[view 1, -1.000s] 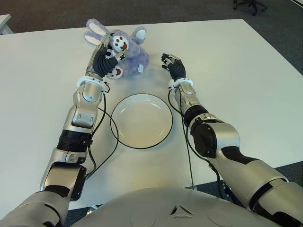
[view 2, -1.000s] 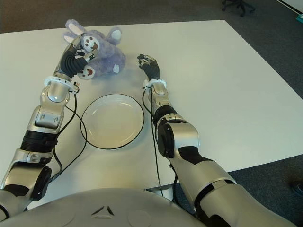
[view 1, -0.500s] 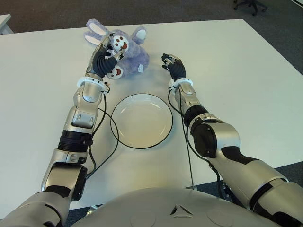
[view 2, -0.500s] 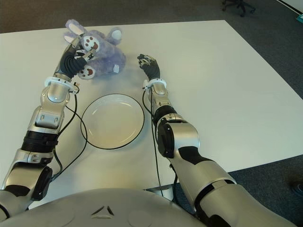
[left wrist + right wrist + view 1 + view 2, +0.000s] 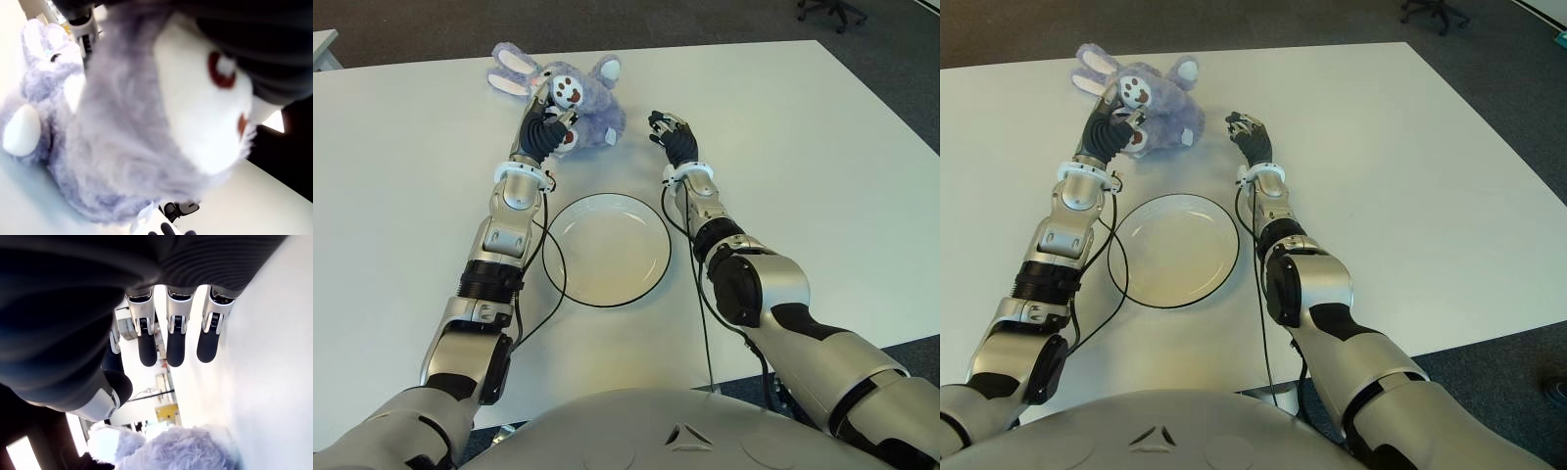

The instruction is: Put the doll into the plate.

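The left hand has its fingers closed around a foot of the purple rabbit doll, which lies on the white table beyond the empty plate. The right hand, fingers relaxed and holding nothing, is just right of the doll

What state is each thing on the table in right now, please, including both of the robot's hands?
Doll: lying on the table beyond the plate, gripped by the left hand.
Plate: empty, flat on the table.
Left hand: fingers closed on the doll's front.
Right hand: fingers spread, holding nothing, just right of the doll.
Table: white, bearing the doll and the plate.
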You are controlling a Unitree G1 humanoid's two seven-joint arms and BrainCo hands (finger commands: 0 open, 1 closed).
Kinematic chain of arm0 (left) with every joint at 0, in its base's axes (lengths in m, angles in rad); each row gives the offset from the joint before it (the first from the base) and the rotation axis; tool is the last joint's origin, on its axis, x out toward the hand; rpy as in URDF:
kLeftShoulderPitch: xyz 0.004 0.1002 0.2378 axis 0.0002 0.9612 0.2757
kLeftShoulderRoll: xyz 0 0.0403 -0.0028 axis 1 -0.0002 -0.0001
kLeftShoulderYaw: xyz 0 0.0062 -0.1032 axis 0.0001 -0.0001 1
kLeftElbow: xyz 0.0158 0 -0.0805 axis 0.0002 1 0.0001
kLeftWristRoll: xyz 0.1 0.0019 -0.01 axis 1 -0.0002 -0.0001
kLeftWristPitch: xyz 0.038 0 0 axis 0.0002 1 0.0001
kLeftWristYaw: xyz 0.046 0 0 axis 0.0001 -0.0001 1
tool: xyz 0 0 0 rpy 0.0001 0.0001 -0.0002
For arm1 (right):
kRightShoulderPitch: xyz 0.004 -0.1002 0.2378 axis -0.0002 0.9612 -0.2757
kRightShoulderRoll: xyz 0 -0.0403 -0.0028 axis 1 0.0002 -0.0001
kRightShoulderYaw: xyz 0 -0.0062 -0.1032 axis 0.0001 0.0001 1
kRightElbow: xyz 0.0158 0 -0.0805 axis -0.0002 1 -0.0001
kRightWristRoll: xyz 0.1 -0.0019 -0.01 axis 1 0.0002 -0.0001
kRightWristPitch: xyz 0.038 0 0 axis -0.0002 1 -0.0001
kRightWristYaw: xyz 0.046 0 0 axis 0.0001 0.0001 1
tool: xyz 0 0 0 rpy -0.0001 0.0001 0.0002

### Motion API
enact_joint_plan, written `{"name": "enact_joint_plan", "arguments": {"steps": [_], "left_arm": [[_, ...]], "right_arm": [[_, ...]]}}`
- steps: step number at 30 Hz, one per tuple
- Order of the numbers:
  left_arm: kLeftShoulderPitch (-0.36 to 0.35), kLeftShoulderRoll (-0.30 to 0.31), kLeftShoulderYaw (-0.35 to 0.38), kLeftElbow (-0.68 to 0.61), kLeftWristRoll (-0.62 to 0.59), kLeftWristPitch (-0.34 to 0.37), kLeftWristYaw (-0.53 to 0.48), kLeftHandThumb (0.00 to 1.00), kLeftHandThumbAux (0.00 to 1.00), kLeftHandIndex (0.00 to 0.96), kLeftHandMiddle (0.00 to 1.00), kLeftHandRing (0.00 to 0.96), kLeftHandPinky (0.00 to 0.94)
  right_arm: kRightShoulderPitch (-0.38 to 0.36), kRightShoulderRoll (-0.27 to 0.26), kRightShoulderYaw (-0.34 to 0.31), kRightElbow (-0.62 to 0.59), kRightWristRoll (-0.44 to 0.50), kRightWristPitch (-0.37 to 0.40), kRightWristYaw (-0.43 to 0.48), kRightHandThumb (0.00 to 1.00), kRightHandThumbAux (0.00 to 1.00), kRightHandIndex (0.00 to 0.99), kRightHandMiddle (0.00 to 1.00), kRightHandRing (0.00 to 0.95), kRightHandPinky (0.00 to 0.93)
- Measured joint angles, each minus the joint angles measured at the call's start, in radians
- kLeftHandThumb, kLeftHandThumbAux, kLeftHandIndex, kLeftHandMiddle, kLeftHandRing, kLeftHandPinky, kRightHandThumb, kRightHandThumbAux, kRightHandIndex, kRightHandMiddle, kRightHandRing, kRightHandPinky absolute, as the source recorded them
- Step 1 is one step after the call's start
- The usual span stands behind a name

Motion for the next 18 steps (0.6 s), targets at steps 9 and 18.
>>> {"name": "enact_joint_plan", "arguments": {"steps": [9,18], "left_arm": [[-0.053,-0.013,-0.001,0.101,0.0,-0.039,0.027,0.543,0.449,0.094,0.172,0.173,0.194],[-0.099,-0.017,0.0,0.206,-0.002,-0.099,0.055,0.547,0.46,0.093,0.192,0.189,0.178]], "right_arm": [[0.0,0.0,-0.002,0.001,0.002,0.0,-0.006,0.704,0.729,0.402,0.154,0.134,0.178],[0.0,0.001,-0.026,0.0,0.029,0.0,0.007,0.705,0.729,0.404,0.169,0.145,0.179]]}}
